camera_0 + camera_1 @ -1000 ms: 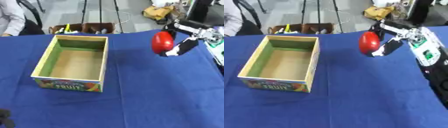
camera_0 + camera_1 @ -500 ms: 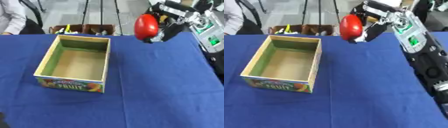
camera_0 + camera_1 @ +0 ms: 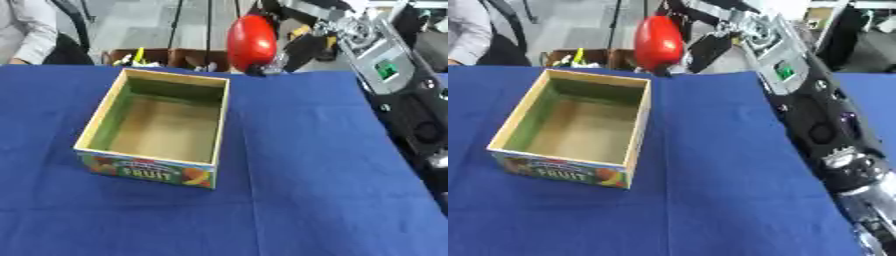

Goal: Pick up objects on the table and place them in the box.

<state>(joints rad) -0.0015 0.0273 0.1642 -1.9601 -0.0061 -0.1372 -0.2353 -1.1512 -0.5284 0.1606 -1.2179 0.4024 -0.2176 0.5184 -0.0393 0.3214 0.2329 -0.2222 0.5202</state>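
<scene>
Gripping a red object (image 3: pixel 251 42), the right hand (image 3: pixel 297 47) seems curled round it.

I see the box (image 3: pixel 157 131) standing left of centre on the table (image 3: pixel 306 200), open top upward, nothing visible inside. My right hand (image 3: pixel 297 47) sits in the upper middle of the frame, holding the round object (image 3: pixel 251 42) above and just beyond the box's far right corner. My right arm (image 3: pixel 815 115) runs down the right side of the frame.
</scene>
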